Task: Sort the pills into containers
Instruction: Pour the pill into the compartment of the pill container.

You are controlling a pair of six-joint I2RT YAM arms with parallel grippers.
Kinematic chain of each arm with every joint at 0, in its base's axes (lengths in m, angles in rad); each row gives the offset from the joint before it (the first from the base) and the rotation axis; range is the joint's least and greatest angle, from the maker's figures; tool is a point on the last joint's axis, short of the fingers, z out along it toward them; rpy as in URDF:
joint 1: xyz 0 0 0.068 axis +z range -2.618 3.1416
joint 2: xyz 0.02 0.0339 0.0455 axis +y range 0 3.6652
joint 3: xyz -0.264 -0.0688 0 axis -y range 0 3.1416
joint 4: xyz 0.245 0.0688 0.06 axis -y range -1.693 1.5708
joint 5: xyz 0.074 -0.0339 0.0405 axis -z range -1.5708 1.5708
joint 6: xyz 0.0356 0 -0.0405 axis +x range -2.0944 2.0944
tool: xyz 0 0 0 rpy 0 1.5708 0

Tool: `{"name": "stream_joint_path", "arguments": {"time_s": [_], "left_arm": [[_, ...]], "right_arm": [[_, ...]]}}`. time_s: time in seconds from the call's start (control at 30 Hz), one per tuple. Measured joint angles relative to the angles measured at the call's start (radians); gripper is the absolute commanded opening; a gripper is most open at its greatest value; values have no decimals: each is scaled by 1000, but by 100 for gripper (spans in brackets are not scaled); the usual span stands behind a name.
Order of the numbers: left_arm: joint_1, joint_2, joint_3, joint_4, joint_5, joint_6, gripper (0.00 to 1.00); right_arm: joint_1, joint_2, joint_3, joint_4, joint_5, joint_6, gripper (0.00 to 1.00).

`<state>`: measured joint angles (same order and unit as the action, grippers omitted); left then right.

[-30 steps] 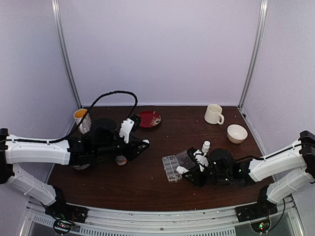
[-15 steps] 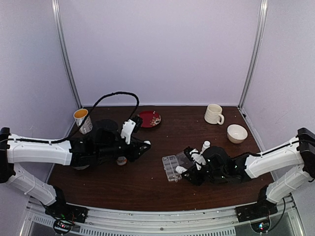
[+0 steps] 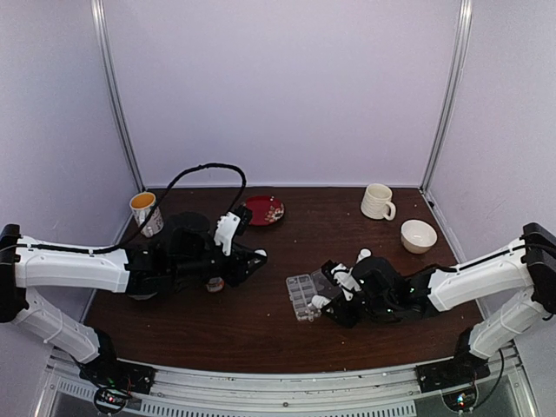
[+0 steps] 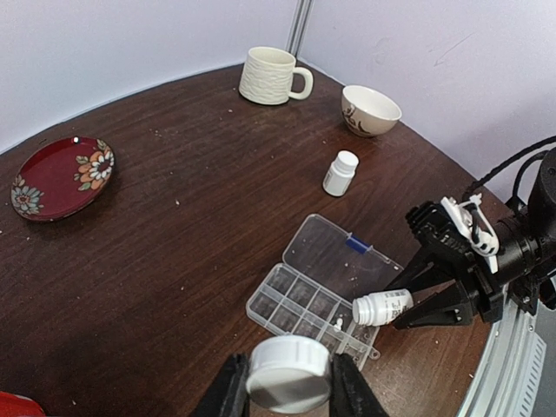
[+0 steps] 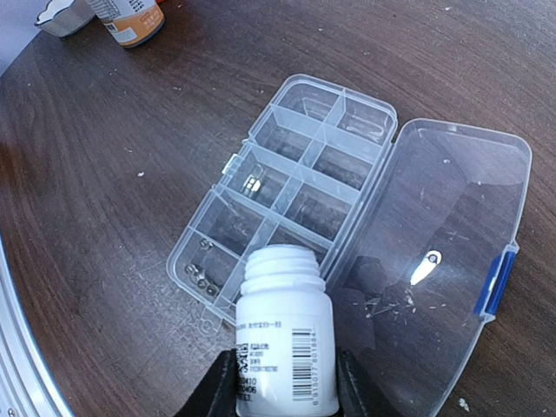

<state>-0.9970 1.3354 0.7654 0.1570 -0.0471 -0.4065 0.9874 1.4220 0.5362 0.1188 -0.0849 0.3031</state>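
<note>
The right wrist view shows the right gripper (image 5: 285,382) clamped on an uncapped white bottle (image 5: 284,326), its mouth at the edge of the open organizer box (image 5: 452,217). A few pills (image 5: 253,183) lie in two of the box's cells (image 5: 317,208). The left wrist view shows the left gripper (image 4: 288,389) clamped on a white cap (image 4: 287,372), near the box.

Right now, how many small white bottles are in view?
2. One capped white bottle stands upright beyond the organizer box. The second, an uncapped bottle, is held tipped by the right gripper, its mouth at the box's edge. More could be hidden under the arms.
</note>
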Motion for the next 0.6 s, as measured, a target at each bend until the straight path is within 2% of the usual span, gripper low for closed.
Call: {"name": "stream_joint_path", "arguments": {"time_s": [0.6], "left_arm": [[-6,2,0,-1,0,0,0]], "right_arm": [[0,13,23,-23,-1,-10,0]]}}
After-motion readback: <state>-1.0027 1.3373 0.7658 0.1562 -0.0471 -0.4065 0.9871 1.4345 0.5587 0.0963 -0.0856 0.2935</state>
